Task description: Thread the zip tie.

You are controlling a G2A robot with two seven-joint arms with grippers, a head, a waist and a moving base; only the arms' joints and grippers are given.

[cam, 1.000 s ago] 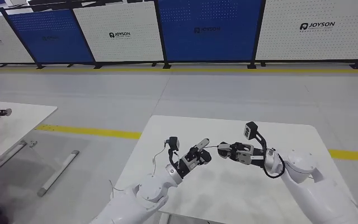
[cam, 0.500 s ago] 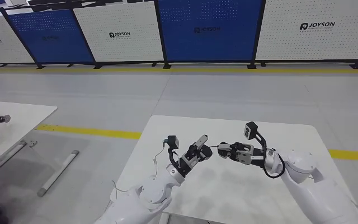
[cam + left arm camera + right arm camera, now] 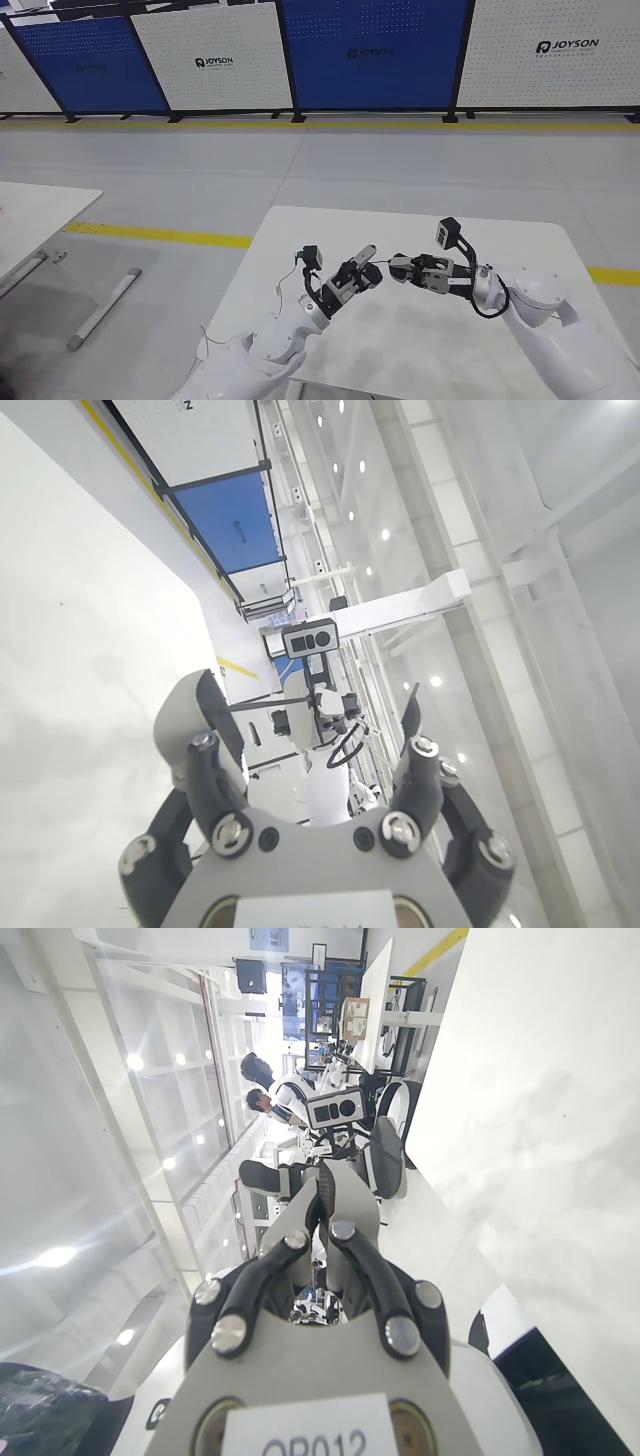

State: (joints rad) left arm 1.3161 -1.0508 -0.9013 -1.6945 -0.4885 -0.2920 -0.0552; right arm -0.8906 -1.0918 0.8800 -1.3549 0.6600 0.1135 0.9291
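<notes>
- White table (image 3: pixel 420 340) — a smooth, matte, rectangular top. Both grippers are held over its middle, well apart from its far edge and from the edge on the robot's left.
- Left gripper (image 3: pixel 365 263) has its jaws spread wide and holds nothing. Its fingers (image 3: pixel 175 720) are rounded pale-grey shells faced with black cross-hatched pads, carried on black links with bright metal pins.
- Zip tie (image 3: pixel 270 704) — a thin, straight black strap that spans the gap between the two grippers, clear of the tabletop. One end is clamped in the right gripper. The free tip reaches in between the left gripper's fingers as far as the pad of one of them; whether it touches that pad cannot be told.
- Right gripper (image 3: pixel 396 266) faces the left one tip to tip, just beside it. Its pale-grey fingers (image 3: pixel 350 1198) are pressed together on the ribbed black strap, which runs out past their tips towards the left gripper.
</notes>
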